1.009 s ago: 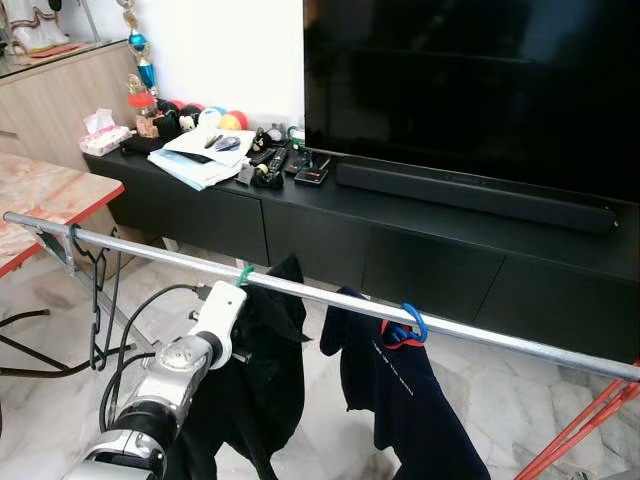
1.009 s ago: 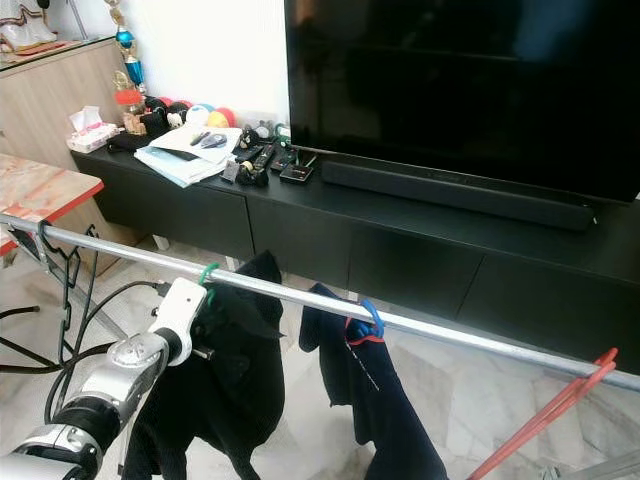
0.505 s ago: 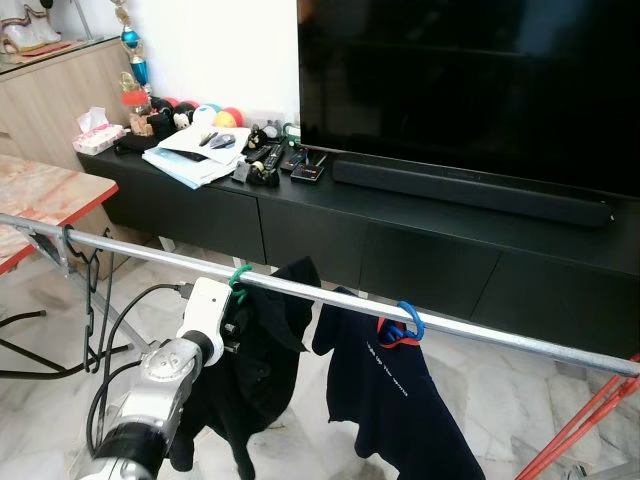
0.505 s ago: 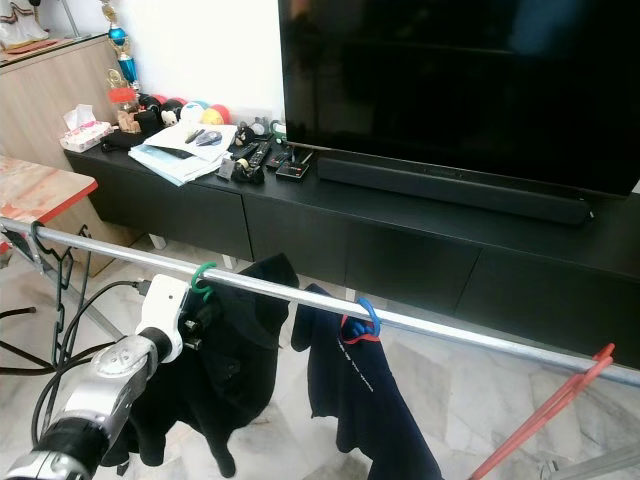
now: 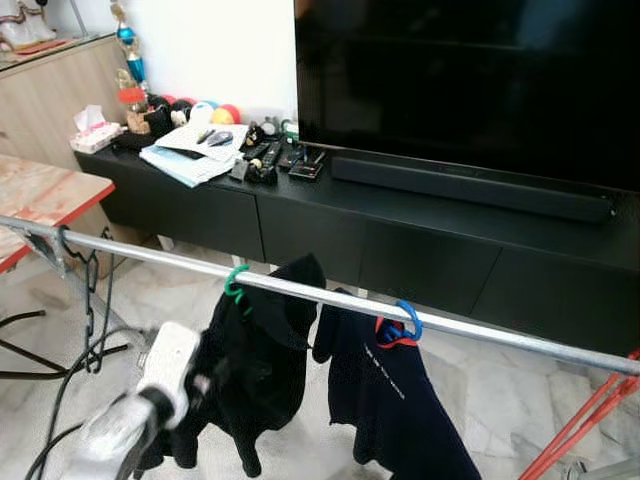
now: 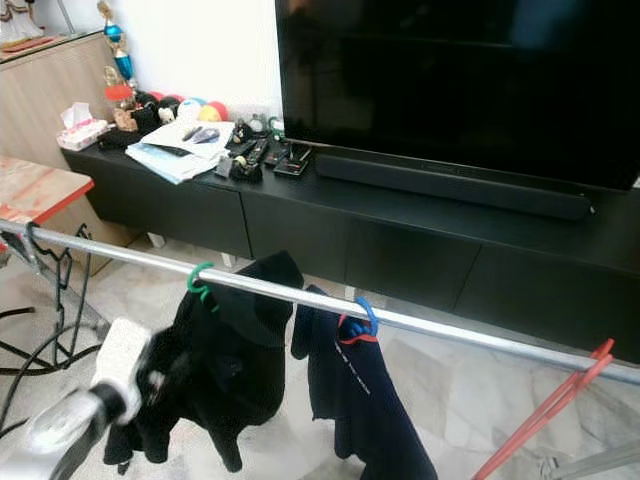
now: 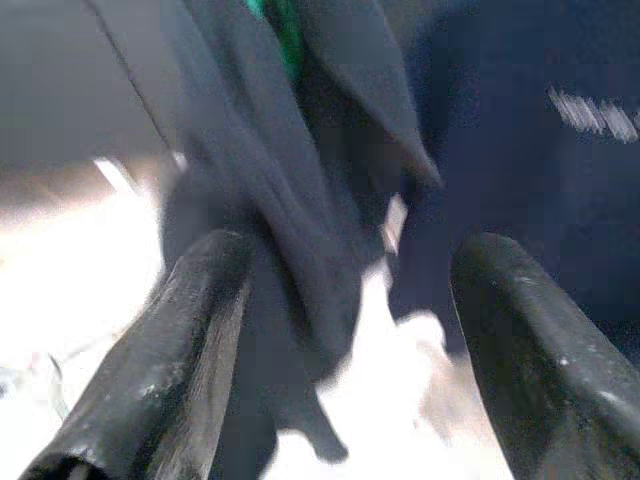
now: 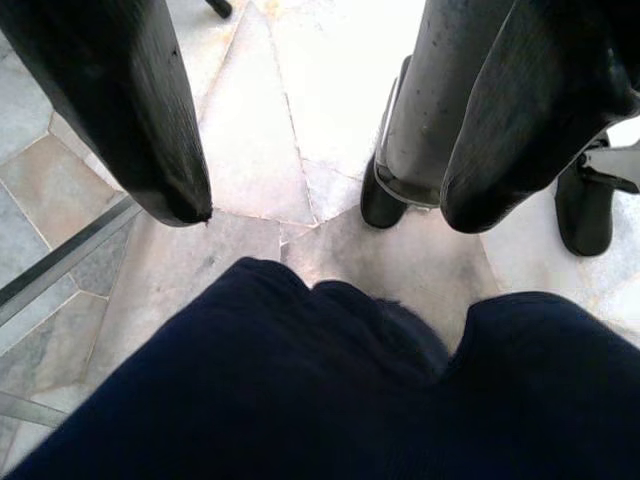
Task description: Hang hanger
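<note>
A silver rail runs across the view. On it hangs a green hanger carrying a black garment. To its right a blue hanger holds a navy shirt. My left arm is low and blurred, beside and below the black garment. My left gripper is open with nothing between its fingers, and it faces the black garment. My right gripper is open over navy cloth and floor tiles.
An empty black hanger hangs at the rail's left end. Behind the rail stand a black TV cabinet and a large TV. A red loop sits at the right, a table corner at the left.
My left arm has moved away from the green hanger's hook and now sits to the left. The black garment hangs free on the rail.
</note>
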`<state>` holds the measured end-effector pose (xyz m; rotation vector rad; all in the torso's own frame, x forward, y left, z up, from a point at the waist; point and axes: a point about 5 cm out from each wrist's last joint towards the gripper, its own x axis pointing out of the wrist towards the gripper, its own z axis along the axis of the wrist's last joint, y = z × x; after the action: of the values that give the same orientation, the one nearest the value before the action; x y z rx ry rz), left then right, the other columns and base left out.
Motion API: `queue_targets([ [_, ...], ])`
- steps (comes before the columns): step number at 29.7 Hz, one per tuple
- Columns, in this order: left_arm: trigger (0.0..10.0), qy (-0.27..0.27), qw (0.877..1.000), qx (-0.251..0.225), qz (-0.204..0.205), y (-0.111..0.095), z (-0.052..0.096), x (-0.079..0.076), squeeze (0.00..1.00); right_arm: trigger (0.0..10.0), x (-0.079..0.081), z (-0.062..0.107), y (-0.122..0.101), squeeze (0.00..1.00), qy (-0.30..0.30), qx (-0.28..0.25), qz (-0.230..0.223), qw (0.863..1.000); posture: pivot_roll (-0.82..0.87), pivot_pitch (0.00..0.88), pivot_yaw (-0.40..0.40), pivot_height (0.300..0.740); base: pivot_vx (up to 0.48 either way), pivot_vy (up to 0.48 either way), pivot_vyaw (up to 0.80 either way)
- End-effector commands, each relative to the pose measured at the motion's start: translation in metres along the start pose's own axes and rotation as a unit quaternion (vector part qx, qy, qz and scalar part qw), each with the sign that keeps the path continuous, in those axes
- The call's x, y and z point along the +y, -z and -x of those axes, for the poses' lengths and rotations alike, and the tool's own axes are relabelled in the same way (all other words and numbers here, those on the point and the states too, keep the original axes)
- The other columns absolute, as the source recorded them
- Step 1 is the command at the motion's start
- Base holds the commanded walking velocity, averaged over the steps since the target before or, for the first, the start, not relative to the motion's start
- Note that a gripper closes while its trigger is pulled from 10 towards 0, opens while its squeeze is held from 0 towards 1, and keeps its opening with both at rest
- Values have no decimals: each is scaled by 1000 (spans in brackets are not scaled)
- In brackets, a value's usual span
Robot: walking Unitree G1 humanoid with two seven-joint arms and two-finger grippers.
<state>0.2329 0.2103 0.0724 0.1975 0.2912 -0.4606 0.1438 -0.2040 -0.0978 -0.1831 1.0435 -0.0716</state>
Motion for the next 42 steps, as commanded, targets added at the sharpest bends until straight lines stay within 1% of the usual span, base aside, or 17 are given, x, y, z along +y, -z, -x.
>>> queue_targets([
  [1, 10000, 23, 999, 31, -3, 11, 10, -3, 910, 10000, 2, 1, 5, 0, 0, 10, -1, 1000, 74, 27, 39, 740, 0, 0, 0],
  [4, 10000, 41, 996, 80, 8, 31, 22, -8, 902, 10000, 3, 1, 5, 0, -1, 10, 0, 1000, 83, 24, 39, 740, 0, 0, 0],
  [5, 10000, 47, 990, 131, 7, 52, 30, -9, 867, 10000, 3, 1, 5, 0, -1, 11, 0, 1000, 88, 22, 38, 740, 0, 0, 0],
  [7, 10000, 46, 985, 169, -7, 67, 36, -9, 867, 10000, 4, 1, 5, 0, -2, 11, 0, 1000, 84, 20, 38, 740, 0, 0, 0],
  [8, 10000, 30, 979, 202, 13, 85, 41, -9, 702, 10000, 3, 1, 4, 0, -2, 11, 1, 1000, 74, 14, 42, 740, 0, 0, 0],
  [10, 10000, 20, 973, 228, 28, 100, 43, -11, 98, 10000, 0, 0, 4, 0, 0, 10, -2, 1000, 72, 14, 43, 740, 0, 0, 0],
  [11, 10000, 19, 972, 233, 29, 103, 44, -12, 98, 10000, -2, 0, 4, 0, 1, 10, -3, 1000, 72, 14, 43, 740, 0, 0, 0],
  [12, 10000, 12, 968, 246, 38, 110, 44, -13, 0, 10000, -3, 0, 4, 0, 2, 10, -3, 1000, 75, 7, 43, 740, 0, 0, 0],
  [16, 10000, -81, 933, 338, 90, 157, 46, -16, 0, 10000, -13, 1, 8, 0, 4, 15, -4, 1000, 64, 0, 33, 740, 0, 0, 0],
  [18, 10000, -93, 928, 347, 103, 162, 46, -19, 0, 10000, -14, 1, 8, 0, 3, 15, -4, 1000, 63, 0, 31, 740, 0, 0, 0],
  [20, 10000, -136, 901, 391, 130, 181, 56, -27, 0, 10000, -12, 1, 8, 0, 1, 14, -5, 1000, 51, 0, 36, 740, 0, 0, 0],
  [21, 10000, -136, 901, 391, 130, 181, 56, -27, 0, 10000, -12, 1, 8, 0, 1, 14, -5, 1000, 51, 0, 36, 740, 0, 0, 0],
  [22, 10000, -155, 888, 411, 141, 188, 61, -32, 0, 10000, -11, 1, 8, 0, 0, 14, -5, 1000, 43, 0, 37, 740, 0, 0, 0],
  [23, 10000, -152, 884, 419, 144, 190, 61, -38, 0, 10000, -11, 1, 7, 0, 0, 13, -5, 1000, 34, 0, 34, 740, 0, 0, 0],
  [24, 10000, -129, 887, 423, 134, 191, 56, -46, 0, 10000, -9, 1, 6, 0, 1, 12, -5, 1000, 26, 0, 28, 740, 0, 0, 0],
  [33, 10000, -138, 902, 384, 140, 176, 22, -50, 0, 10000, -5, 0, 1, 0, -2, 7, 3, 1000, 44, 0, 10, 740, 0, 0, 0],
  [42, 10000, -131, 898, 398, 132, 180, 24, -59, 0, 10000, -3, 0, 2, 0, -2, 9, 12, 1000, 28, 0, 23, 740, 0, 0, 292],
])
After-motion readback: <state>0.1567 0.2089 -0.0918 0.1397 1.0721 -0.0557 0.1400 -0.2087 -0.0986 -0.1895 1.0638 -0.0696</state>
